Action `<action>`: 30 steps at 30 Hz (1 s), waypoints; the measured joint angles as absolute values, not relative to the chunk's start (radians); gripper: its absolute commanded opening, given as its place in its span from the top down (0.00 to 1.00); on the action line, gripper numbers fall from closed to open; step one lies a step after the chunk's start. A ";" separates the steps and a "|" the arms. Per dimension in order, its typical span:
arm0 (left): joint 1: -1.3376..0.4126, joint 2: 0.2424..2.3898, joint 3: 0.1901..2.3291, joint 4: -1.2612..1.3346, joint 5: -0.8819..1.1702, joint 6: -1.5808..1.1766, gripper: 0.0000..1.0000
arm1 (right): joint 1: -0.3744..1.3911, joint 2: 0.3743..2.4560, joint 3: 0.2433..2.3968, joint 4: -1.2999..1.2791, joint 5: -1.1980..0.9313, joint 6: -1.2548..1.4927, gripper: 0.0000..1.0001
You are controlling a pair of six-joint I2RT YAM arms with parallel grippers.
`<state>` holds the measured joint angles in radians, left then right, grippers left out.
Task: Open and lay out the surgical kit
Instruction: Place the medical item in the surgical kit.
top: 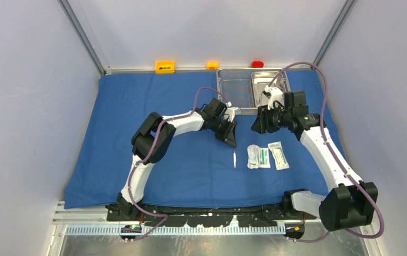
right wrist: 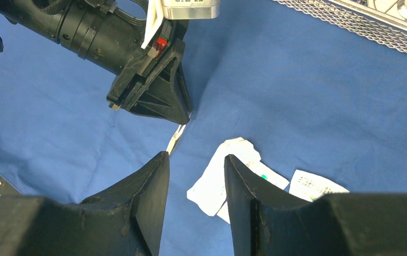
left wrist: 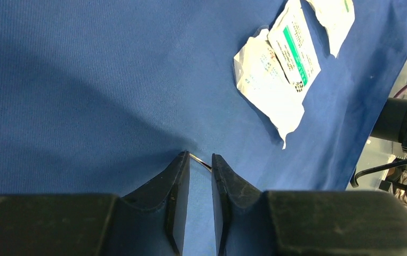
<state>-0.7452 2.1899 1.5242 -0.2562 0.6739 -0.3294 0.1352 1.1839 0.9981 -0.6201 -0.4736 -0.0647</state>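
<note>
- Left gripper (left wrist: 200,156): the jaws stood narrowly apart and clamped nothing. The thin steel instrument (top: 234,159) lay on the blue cloth (top: 137,117) just beyond the fingertips.
- Right gripper (right wrist: 196,156): the jaws stood moderately apart and empty, above the cloth.
- White-green packets (top: 258,156) lay flat just right of the instrument.
- Mesh tray (top: 233,90) stood at the cloth's far edge, with the steel pan (top: 260,82) in its right part. Their contents could not be made out.

Left half of the blue cloth (top: 126,122) gives free passage; packets (top: 265,156) and mesh tray (top: 236,88) crowd the right.
</note>
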 measured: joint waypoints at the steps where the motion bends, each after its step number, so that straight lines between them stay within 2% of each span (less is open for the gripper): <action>1: -0.745 2.191 1.525 -0.260 0.673 -0.329 0.79 | 0.135 1.184 0.998 -0.620 -0.474 -0.065 0.53; 4: -0.745 2.194 1.528 -0.265 0.673 -0.331 0.84 | 0.134 1.184 0.997 -0.620 -0.474 -0.065 0.53; 9: -0.745 2.195 1.531 -0.266 0.687 -0.336 1.00 | 0.133 1.175 0.988 -0.618 -0.473 -0.065 0.53; 14: -0.737 2.195 1.529 -0.237 0.756 -0.362 1.00 | 0.133 1.163 0.984 -0.614 -0.474 -0.065 0.53; 20: -0.716 2.180 1.424 -0.071 0.857 -0.449 1.00 | 0.131 1.158 0.983 -0.613 -0.474 -0.065 0.53; 30: -0.696 2.176 1.351 0.048 0.878 -0.517 1.00 | 0.130 1.158 0.983 -0.606 -0.474 -0.065 0.53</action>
